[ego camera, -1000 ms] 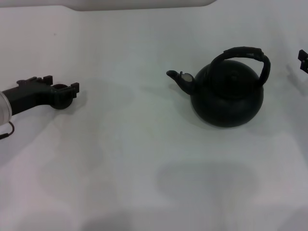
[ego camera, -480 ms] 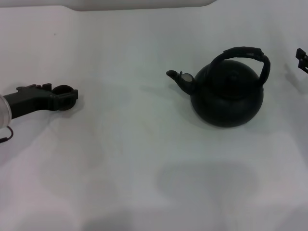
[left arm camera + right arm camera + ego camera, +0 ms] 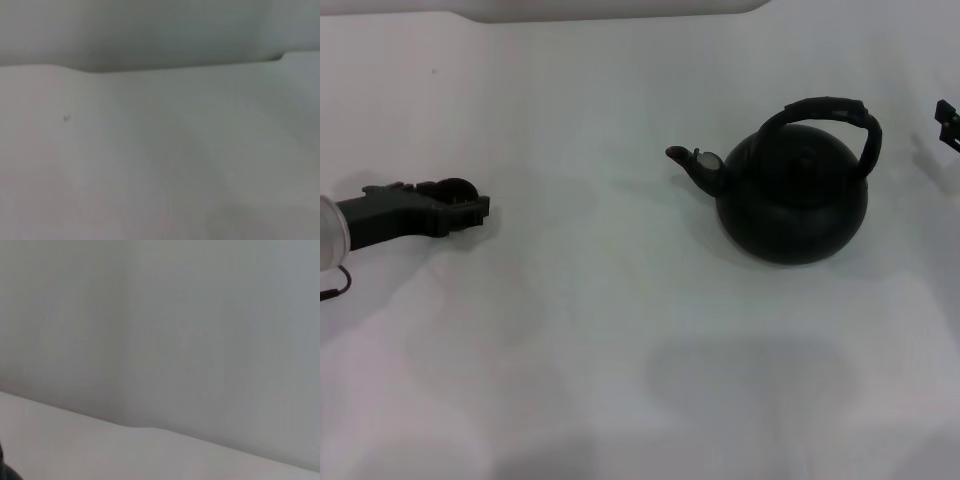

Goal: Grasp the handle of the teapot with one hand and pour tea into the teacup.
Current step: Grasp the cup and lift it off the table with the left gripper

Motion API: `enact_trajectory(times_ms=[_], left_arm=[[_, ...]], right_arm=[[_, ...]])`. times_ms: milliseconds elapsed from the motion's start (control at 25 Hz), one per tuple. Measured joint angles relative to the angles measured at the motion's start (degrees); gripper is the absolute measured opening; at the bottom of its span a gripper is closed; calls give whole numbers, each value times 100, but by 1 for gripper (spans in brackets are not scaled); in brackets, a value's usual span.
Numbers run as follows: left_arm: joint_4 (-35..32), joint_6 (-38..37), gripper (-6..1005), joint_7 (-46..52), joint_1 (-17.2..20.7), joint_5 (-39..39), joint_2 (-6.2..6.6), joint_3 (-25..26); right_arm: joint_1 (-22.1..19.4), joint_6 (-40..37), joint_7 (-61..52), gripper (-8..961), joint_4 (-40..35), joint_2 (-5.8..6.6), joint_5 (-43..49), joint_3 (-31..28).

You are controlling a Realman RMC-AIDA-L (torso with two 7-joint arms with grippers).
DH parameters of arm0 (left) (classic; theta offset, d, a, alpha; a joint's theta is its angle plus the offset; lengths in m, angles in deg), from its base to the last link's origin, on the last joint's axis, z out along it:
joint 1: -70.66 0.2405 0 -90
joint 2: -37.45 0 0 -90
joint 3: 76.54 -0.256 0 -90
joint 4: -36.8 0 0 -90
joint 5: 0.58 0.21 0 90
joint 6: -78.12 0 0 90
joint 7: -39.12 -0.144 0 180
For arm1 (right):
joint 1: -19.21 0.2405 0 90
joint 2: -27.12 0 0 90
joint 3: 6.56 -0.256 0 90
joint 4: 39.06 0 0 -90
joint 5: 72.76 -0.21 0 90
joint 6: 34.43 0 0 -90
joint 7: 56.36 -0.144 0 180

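Note:
The matte black teapot (image 3: 792, 200) stands right of centre on the white table, its spout (image 3: 698, 165) pointing left. Its arched black handle (image 3: 825, 107) loops over the top, and nothing touches it. My left gripper (image 3: 460, 208) lies low at the far left, open around the tiny dark teacup (image 3: 452, 187), whose top shows just above the fingers. The cup is far to the left of the spout. Only a sliver of my right gripper (image 3: 948, 120) shows at the right edge, apart from the teapot. The left wrist view shows only table and wall; the right one also shows a bit of something dark at its lower left corner.
The white table (image 3: 620, 330) runs to a pale back edge (image 3: 620, 10) at the far side. Wide bare tabletop lies between the teacup and the teapot.
My left gripper has come down around the teacup and shifted slightly right with it. The teapot and the right gripper have not moved.

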Motion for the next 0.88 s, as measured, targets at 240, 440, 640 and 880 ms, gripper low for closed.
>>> enact_trajectory(times_ms=[240, 440, 640, 880], left_arm=[[30, 80, 826, 365, -94, 423, -1, 14], [31, 36, 826, 344, -102, 429, -3, 22], [75, 32, 825, 335, -109, 435, 0, 32], [101, 45, 745, 290, -117, 437, 8, 32]], right_arm=[[26, -27, 1, 798, -13, -6, -3, -19], [140, -28, 28, 799, -184, -4, -3, -41], [186, -37, 97, 799, -226, 1, -7, -42], [203, -39, 98, 799, -228, 3, -58, -42]])
